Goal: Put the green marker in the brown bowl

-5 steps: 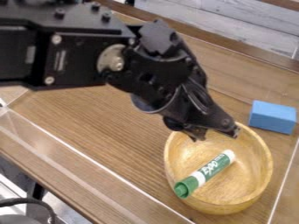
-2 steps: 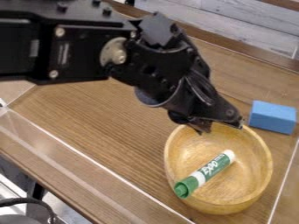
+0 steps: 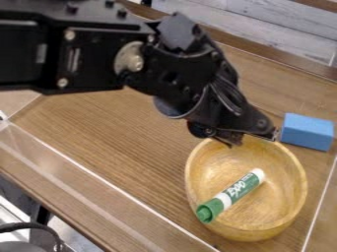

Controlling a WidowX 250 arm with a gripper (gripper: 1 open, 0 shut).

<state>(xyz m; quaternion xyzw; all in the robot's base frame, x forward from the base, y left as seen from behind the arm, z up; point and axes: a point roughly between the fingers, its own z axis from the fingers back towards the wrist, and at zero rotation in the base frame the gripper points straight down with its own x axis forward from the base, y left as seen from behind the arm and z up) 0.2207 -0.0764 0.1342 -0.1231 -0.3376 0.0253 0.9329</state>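
The green marker point(image 3: 231, 195), white-barrelled with a green cap at its lower left end, leans inside the brown bowl point(image 3: 295, 202) near the table's front right. My gripper point(image 3: 238, 139) hangs just above the bowl's far rim, apart from the marker and holding nothing. Its dark fingers blur into the black arm, so how wide the jaws stand does not show.
A small blue block point(image 3: 309, 130) sits on the wooden table point(image 3: 105, 157) just behind and right of the bowl. The bulky black arm point(image 3: 93, 59) fills the upper left. A clear panel edge point(image 3: 53, 162) runs along the front left.
The gripper has lifted a little, up and back from the bowl's rim. The marker lies in the bowl as before.
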